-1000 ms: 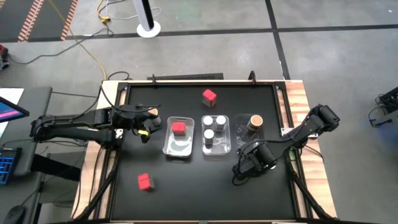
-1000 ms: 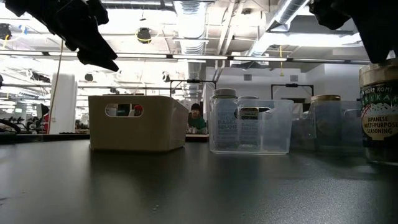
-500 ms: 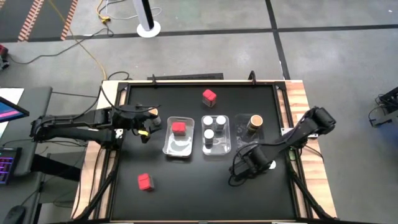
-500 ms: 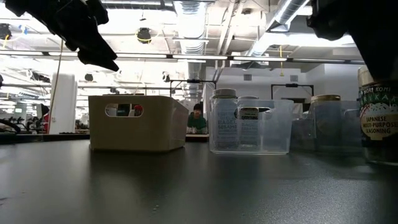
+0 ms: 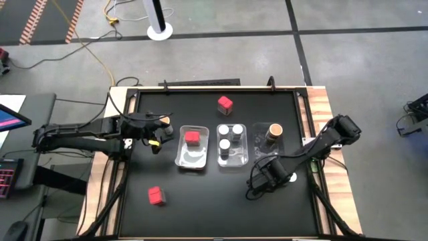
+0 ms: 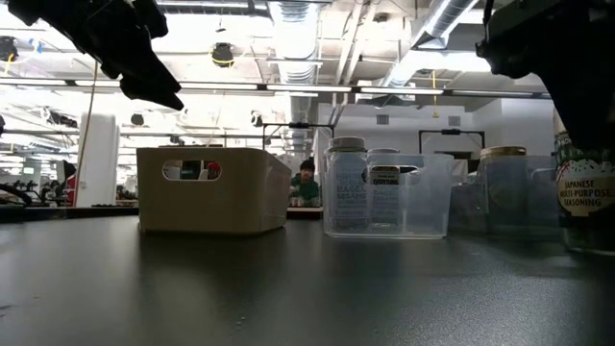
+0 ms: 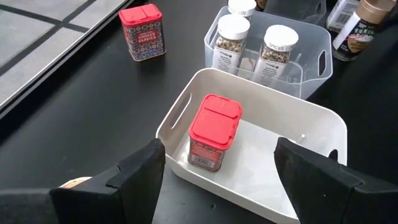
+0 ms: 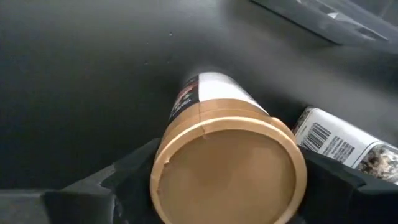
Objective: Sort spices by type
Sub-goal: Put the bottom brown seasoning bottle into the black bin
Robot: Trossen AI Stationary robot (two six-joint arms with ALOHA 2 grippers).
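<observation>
A tan-lidded spice jar [image 8: 227,168] stands upright on the black table near its right edge. My right gripper [image 5: 267,175] points down over it, open, one finger on each side of the lid. A second jar [image 8: 345,148] with a barcode label is right beside it. My left gripper [image 5: 157,134] hangs open above the table, left of the white tray [image 5: 180,157] that holds a red box [image 7: 214,130]. The middle clear tray [image 5: 232,161] holds white-lidded jars [image 7: 277,53]. The right clear tray [image 5: 257,144] holds a tan-lidded jar [image 5: 275,130]. My right gripper comes from above, pointing down, with a finger [image 8: 127,177] on each side of the tan lid's rim [image 8: 163,158]. The jar stands on the table. I cannot tell whether the fingers touch the lid.
Two red boxes stand loose on the table, one at the far middle [image 5: 225,103] and one at the near left [image 5: 156,195]. Raised rails edge the table [image 5: 200,84]. Bare black table lies between the trays and the near edge.
My right gripper has sunk over the tan-lidded jar and, in the low view, now covers its lid and upper label. It has not shifted sideways. The jar has stayed in place.
</observation>
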